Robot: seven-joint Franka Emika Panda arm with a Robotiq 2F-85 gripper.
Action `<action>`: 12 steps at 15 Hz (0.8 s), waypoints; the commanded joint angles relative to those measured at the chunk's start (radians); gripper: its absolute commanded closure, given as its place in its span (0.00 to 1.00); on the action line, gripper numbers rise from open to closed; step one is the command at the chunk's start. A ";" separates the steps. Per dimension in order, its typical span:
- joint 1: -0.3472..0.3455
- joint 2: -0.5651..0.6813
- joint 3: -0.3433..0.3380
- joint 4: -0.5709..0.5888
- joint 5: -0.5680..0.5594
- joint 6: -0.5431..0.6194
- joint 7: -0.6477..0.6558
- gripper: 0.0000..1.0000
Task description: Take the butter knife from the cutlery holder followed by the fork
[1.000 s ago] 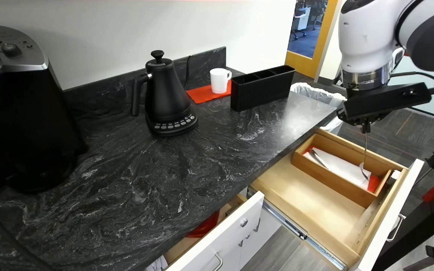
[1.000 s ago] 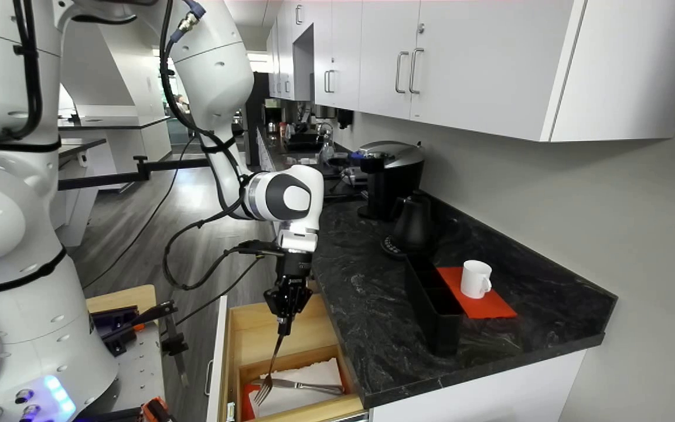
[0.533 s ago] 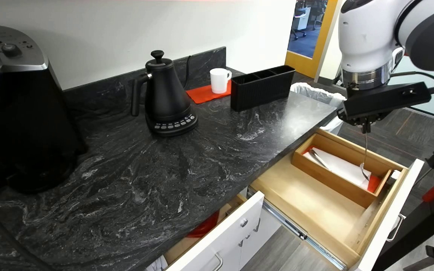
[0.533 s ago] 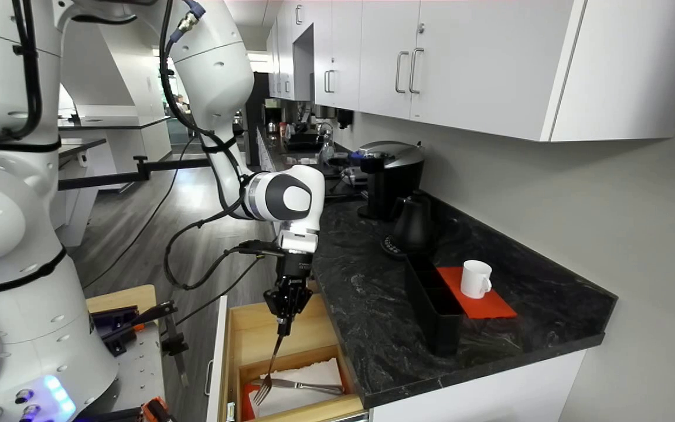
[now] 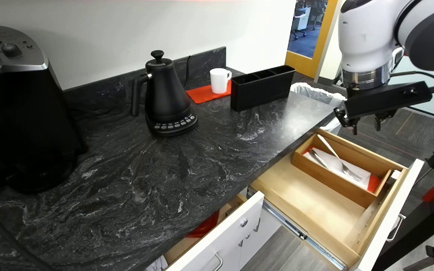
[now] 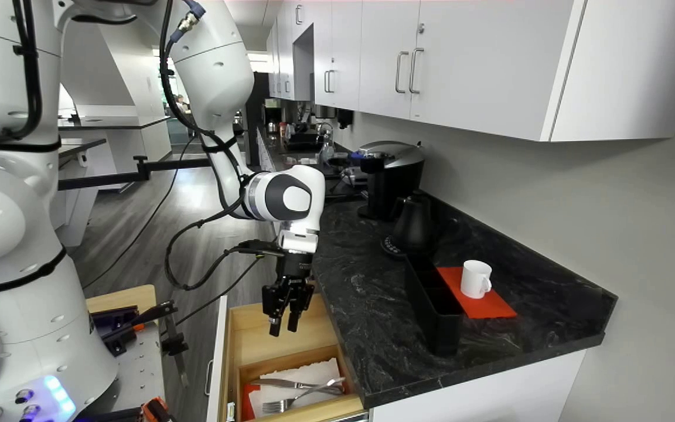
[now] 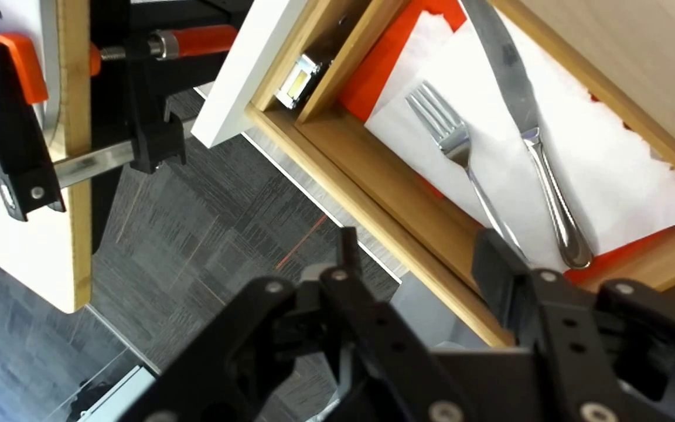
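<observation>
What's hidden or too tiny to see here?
Inside the holder: both exterior views, walls and darkness hide its bottom.
Red thing: in an exterior view, the counter hides part; can't tell what.
Any writing on the kettle: in an exterior view, too small to read.

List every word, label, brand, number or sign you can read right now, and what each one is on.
None can be read in any view.
Kettle buttons: tiny marks, too small to read.
Coffee machine: marks on its top, too small to make out.
Robot wrist: pale specks, perhaps lettering, too blurred to read.
Knife: a dark patch on the blade, not readable as lettering.
</observation>
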 commanded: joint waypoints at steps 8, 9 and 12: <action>0.031 -0.016 -0.006 -0.008 0.024 0.006 -0.089 0.00; 0.041 0.000 -0.019 0.001 0.011 0.001 -0.045 0.00; 0.042 0.000 -0.019 0.001 0.011 0.001 -0.068 0.00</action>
